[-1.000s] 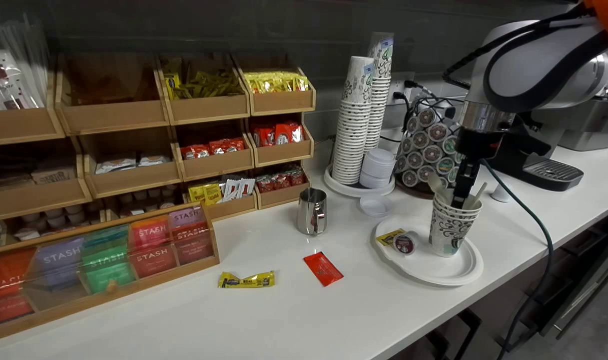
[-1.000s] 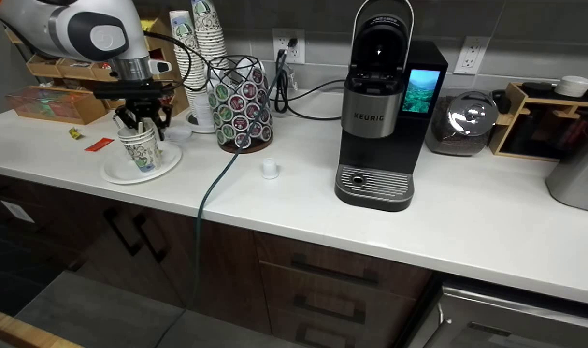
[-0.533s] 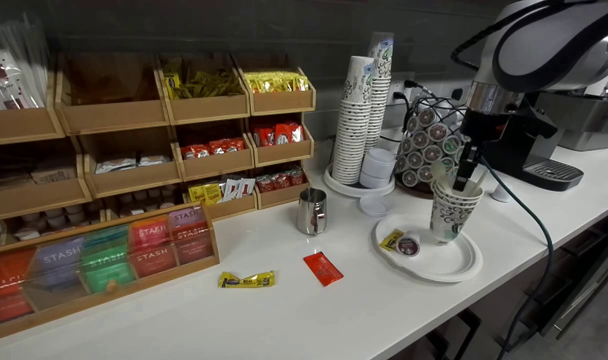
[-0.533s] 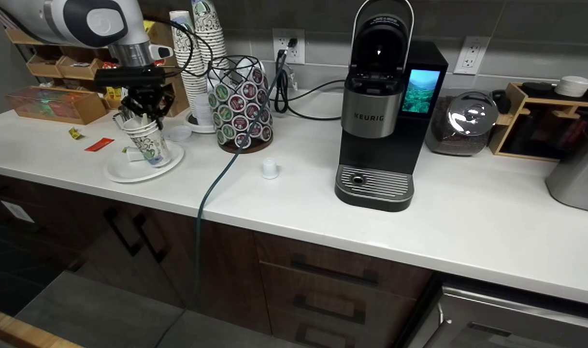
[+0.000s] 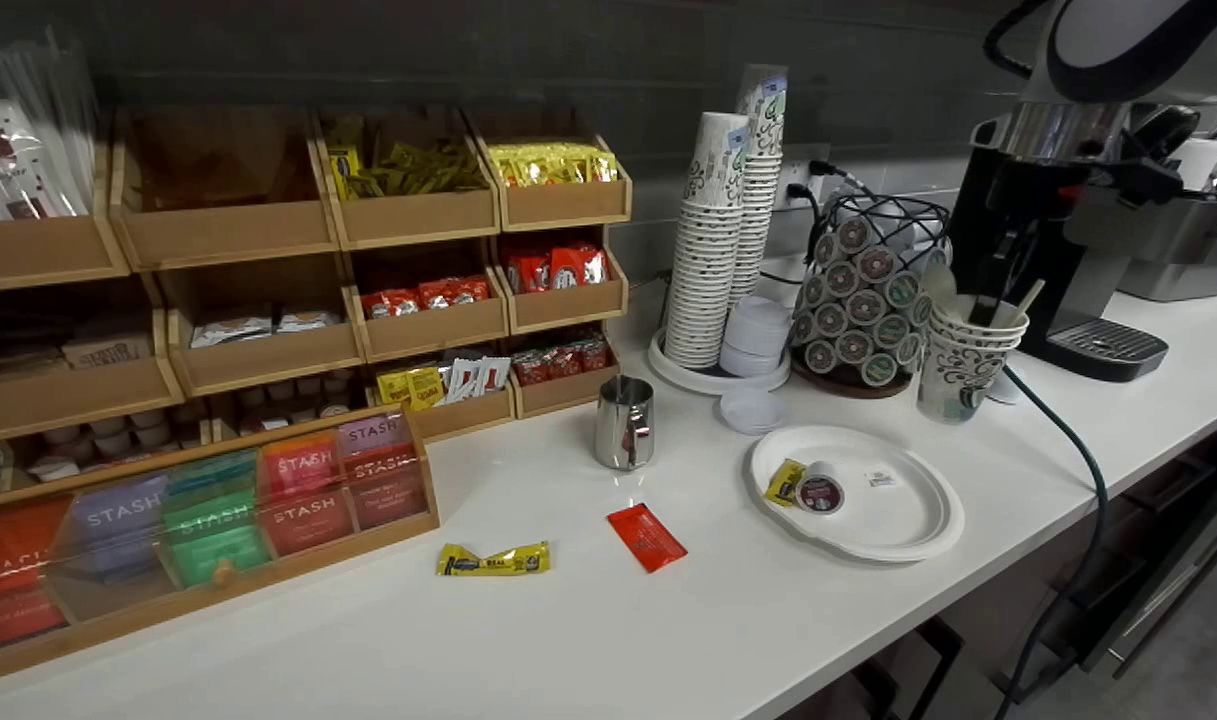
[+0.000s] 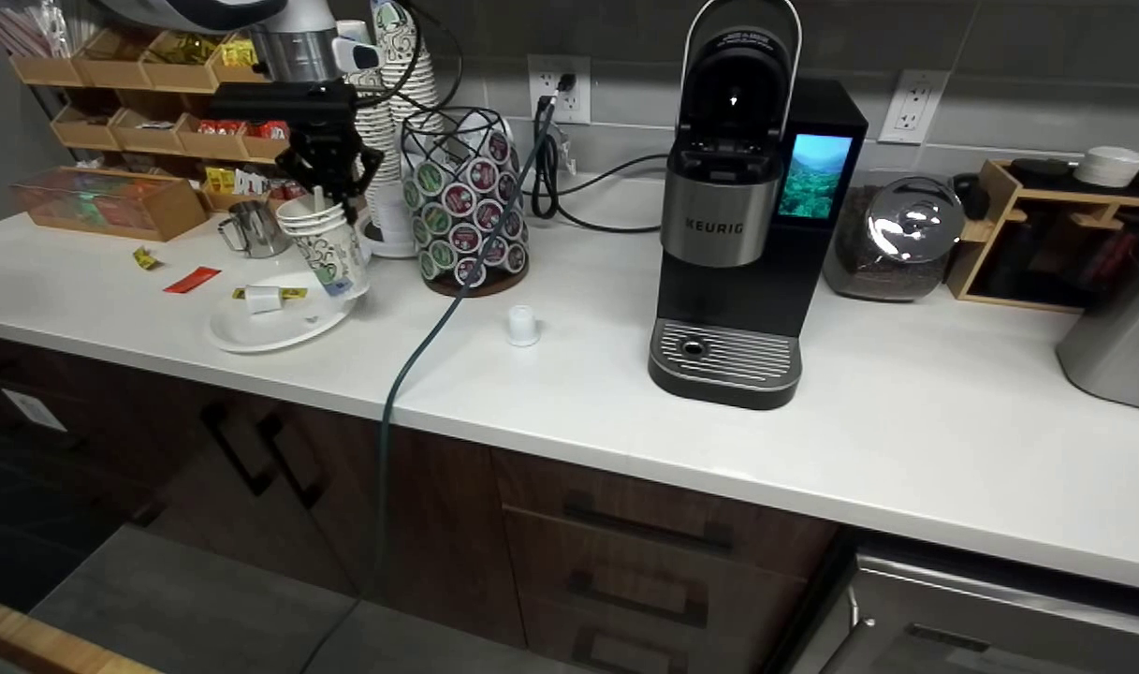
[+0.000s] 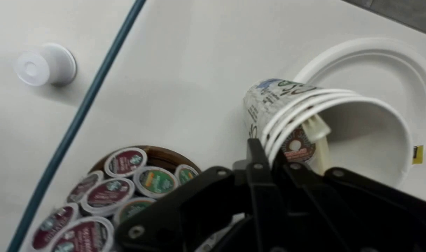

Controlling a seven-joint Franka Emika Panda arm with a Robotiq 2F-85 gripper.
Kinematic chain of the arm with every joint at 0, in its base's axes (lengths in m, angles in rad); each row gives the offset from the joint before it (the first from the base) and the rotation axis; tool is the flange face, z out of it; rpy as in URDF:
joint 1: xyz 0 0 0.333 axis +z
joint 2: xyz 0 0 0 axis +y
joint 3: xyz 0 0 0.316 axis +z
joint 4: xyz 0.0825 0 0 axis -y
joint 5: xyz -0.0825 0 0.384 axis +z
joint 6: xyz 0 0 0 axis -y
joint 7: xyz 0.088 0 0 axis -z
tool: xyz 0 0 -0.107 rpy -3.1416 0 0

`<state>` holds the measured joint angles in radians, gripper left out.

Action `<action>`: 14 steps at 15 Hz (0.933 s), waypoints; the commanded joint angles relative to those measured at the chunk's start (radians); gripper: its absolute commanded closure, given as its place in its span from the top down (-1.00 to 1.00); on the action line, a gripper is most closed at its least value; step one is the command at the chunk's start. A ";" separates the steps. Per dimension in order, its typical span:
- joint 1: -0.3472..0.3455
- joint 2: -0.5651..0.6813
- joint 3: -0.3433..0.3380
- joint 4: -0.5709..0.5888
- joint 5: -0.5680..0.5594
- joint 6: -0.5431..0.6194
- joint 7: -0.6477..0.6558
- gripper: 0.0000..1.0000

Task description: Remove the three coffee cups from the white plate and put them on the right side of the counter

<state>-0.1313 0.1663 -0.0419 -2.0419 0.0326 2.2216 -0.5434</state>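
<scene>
Upturned coffee pod (image 7: 46,64), upper left of the wrist view; bottom centre, there's the hand (image 7: 267,154), drawn close, pinching the stacked rims of three paper cups (image 7: 353,129), tilted, right of centre; white plate (image 7: 381,75), right edge, on the table (image 7: 339,24).

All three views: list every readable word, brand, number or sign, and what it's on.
"KEURIG": coffee maker
"STASH": several tea packets
"REAL": yellow packet lying on the counter; its other print is illegible
"DONUT SHOP", probably (blurred): pod inside the coffee cups
Too small or blurred, among others: cup print, rack pods, bin packets, red packet, label on the white plate. No number readable.
</scene>
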 commanded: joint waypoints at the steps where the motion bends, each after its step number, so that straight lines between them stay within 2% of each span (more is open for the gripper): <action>1: -0.029 0.044 -0.033 0.034 0.021 -0.050 0.053 -0.97; 10: -0.107 0.117 -0.076 0.044 0.136 -0.042 0.160 -0.97; 14: -0.136 0.122 -0.077 0.041 0.167 -0.043 0.148 -0.97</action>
<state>-0.2506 0.2748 -0.1214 -2.0156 0.1613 2.1960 -0.3954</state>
